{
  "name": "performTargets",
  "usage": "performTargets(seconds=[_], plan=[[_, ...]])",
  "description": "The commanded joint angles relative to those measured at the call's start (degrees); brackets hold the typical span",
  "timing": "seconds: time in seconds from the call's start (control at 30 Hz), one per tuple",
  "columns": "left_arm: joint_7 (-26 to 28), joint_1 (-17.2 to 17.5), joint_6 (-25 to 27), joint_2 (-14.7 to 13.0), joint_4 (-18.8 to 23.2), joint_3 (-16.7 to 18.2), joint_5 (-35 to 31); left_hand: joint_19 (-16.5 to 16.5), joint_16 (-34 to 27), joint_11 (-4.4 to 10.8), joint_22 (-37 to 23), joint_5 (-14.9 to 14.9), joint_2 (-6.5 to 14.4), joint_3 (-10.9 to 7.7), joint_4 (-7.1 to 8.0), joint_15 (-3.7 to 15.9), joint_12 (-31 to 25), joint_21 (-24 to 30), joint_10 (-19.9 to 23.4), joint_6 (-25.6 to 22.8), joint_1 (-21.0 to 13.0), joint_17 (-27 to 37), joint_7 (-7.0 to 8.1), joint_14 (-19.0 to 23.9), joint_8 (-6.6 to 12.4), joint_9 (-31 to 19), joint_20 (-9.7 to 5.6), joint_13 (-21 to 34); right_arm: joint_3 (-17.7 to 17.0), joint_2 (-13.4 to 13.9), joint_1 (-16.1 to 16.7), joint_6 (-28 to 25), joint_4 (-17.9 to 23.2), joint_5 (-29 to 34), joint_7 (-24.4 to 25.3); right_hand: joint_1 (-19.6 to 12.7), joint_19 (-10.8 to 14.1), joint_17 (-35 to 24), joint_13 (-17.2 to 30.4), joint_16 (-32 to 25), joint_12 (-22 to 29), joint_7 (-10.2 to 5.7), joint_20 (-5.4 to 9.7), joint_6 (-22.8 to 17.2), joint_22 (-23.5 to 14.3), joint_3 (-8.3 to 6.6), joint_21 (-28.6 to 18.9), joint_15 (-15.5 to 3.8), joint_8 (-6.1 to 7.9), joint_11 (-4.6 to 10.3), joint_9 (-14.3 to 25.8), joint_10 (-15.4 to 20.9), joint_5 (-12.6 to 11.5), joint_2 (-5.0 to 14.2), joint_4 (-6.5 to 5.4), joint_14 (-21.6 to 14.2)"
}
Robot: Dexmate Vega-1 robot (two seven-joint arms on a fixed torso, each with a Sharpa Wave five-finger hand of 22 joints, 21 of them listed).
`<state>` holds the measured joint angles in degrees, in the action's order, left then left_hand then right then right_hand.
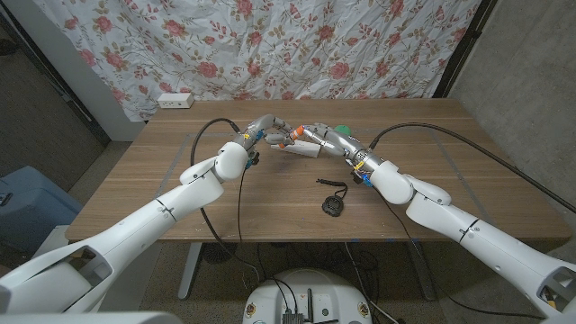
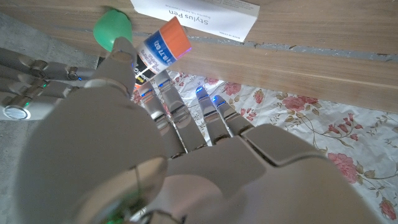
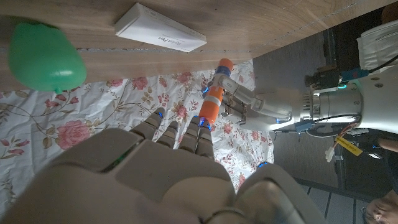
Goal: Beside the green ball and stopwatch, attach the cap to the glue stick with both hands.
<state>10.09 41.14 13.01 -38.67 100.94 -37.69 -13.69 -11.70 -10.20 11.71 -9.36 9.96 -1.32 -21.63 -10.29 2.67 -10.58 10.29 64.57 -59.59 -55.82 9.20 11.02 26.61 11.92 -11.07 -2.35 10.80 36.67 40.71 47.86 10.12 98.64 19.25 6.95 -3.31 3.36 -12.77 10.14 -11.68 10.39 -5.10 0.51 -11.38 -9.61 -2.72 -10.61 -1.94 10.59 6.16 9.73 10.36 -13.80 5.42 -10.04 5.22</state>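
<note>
Both your hands meet above the far middle of the bench [image 1: 135, 193]. Left hand [image 1: 267, 131] fingers grasp the glue stick [image 3: 216, 93], orange ends, blue label, raised off the wood. Right hand [image 1: 317, 136] fingers are open around its near orange end; whether that's the cap seated, can't tell. Green ball [image 3: 45, 56] sits just behind the hands, a white stylus pen box [image 3: 160, 28] under them. Stopwatch [image 1: 334, 204] lies nearer you, cord trailing, well apart.

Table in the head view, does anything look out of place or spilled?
Nothing stands out. The stopwatch lies on the table with its cord loose, the white box lies flat, and the left hand holds the glue stick above it.
</note>
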Motion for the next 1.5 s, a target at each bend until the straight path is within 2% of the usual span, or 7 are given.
performTargets(seconds=[0.03, 1.5], plan=[[-0.18, -0.24, -0.21, 0.13, -0.01, -0.24, -0.19, -0.05, 0.08, 0.86, -0.11, 0.41, 4.87, -0.90, 0.46, 6.35, -0.36, 0.28, 1.58, -4.60, 4.30, 0.11, -4.03, 0.09, 0.26, -0.23, -2.07, 0.21, 0.38, 0.06, -0.55, 0.49, -0.28, -0.01, -1.12, 1.01, -0.06, -0.18, 0.09, -0.50, 0.39, -0.24, 0.12, -0.60, -0.13, -0.33, -0.25, -1.10, 0.43, -0.01, 0.32, 0.90, -0.43, 3.99, -0.09, 0.28], [0.60, -0.11, -0.62, 0.22, -0.28, 0.04, -0.67, -0.23, 0.04, 0.87, -0.10, 0.41, 4.96, -1.07, 0.40, 6.43, -0.45, 0.31, 1.87, -4.86, 4.06, 0.15, -3.99, 0.18, 0.34, -0.23, -2.17, 0.22, 1.60, -0.37, -1.70, 0.20, -1.02, -1.68, -4.84, 2.85, 0.33, 0.10, 0.12, -1.06, 0.72, 0.24, -0.53, -2.72, -0.12, -0.62, -0.35, -1.01, 0.82, -0.49, 0.36, 3.01, -1.24, 3.77, -0.14, -0.99]])
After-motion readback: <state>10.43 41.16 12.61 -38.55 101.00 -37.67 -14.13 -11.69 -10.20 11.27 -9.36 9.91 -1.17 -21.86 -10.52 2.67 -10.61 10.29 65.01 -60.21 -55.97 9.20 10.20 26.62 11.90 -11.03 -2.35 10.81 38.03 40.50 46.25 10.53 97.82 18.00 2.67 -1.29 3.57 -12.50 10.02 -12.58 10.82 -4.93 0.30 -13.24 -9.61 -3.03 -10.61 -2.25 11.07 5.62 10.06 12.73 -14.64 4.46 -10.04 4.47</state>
